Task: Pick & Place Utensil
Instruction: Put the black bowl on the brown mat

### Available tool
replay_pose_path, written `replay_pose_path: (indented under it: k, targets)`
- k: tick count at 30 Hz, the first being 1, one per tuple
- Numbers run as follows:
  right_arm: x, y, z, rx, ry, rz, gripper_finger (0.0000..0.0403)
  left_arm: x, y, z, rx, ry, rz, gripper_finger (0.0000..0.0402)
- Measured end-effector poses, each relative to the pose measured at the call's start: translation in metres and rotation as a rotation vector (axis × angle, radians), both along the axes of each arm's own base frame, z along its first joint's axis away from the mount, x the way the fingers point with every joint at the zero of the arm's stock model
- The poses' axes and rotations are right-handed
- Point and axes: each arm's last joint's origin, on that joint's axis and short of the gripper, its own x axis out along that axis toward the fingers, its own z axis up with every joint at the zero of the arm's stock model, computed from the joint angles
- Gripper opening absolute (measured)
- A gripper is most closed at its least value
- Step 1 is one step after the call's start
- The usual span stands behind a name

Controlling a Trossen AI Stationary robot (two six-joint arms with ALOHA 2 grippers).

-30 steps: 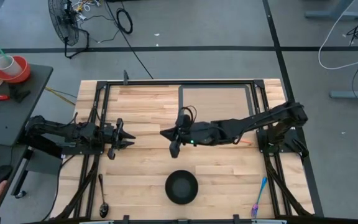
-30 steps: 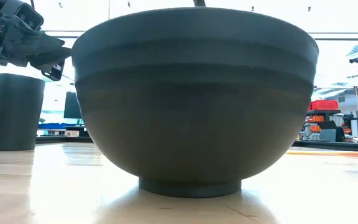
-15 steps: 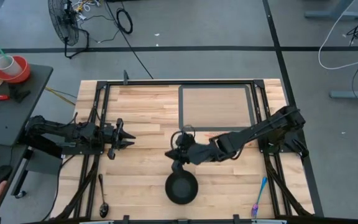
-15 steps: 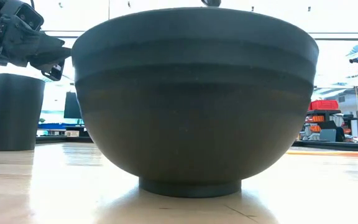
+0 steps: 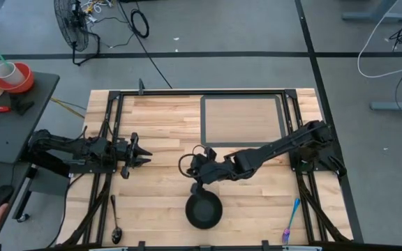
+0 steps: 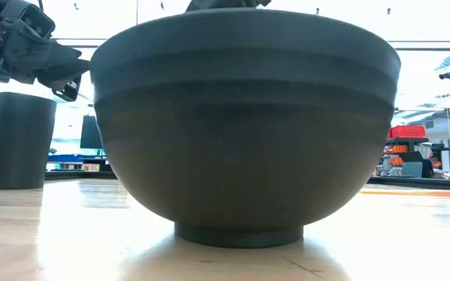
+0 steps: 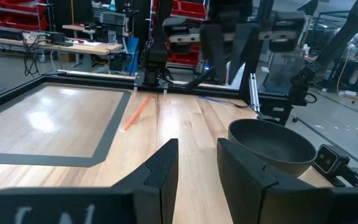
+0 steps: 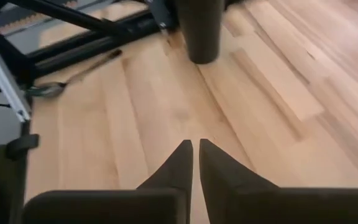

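A: Which utensil is targeted, and where is it from the fingers?

B: Cannot be told for sure; 2 utensils are seen. The spoon (image 5: 115,219) is laid flat by the table's front-left edge, long axis running front to back, scoop end toward the front. The fork (image 5: 291,222) is laid at the front-right corner.

A: Nearer arm?

B: For the spoon, the left gripper (image 5: 137,154) is judged nearer, parked behind it. The right gripper (image 5: 197,183) is hung just over the back rim of the bowl (image 5: 204,210), with the spoon off to its left and forward.

A: Fingers?

B: On the right, the fingers (image 8: 180,165) are pressed almost together, only a slit is left, and nothing is gripped. On the left, the fingers (image 7: 161,177) are parted with a clear gap, and nothing is held or touched.

A: Bowl contents?

B: Too dark to be told.
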Motion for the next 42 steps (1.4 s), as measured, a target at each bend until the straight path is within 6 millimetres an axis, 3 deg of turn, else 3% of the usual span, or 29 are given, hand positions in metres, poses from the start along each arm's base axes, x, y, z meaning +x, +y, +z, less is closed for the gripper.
replay_pose_path:
  k: [16, 24, 31, 42]
  targets:
    - [-0.003, -0.002, -0.004, 0.099, 0.062, -0.003, 0.0156, 0.0, 0.0, 0.0, 0.0, -0.001, 0.002, 0.0115]
    - [-0.007, 0.01, -0.029, 0.171, -0.009, 0.076, 0.0162, 0.0, 0.0, 0.0, 0.0, 0.0, 0.002, 0.0115]
    - [-0.021, 0.019, -0.062, 0.134, 0.012, 0.19, 0.0162, 0.0, 0.0, 0.0, 0.0, -0.001, 0.002, 0.0115]
    - [-0.034, 0.016, -0.087, -0.058, 0.072, 0.403, 0.0162, 0.0, 0.0, 0.0, 0.0, 0.0, 0.002, 0.0115]
